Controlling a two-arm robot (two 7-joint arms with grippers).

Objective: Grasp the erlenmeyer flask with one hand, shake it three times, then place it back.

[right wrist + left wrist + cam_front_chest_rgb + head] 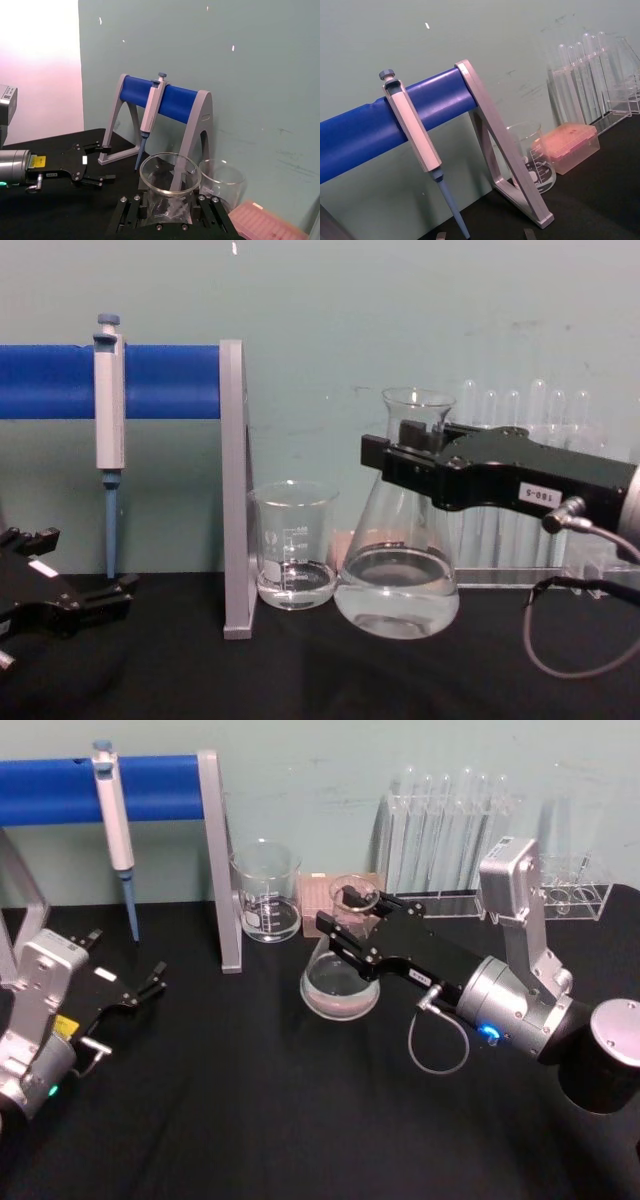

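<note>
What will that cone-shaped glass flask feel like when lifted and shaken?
Smooth glass erlenmeyer flask, held at its narrow neck by the right gripper: probably slippery and fragile. The liquid fills only its wide bottom, so likely bottom-heavy; it may slosh.

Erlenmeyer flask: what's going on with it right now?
The right hand grips the erlenmeyer flask by its neck, jaws closed on either side just below the rim. The flask holds some clear liquid and is upright beside the glass beaker. Whether its base is on the black table or just off it is hard to tell. The left hand sits open and idle at the table's left side, near the pipette stand.
</note>
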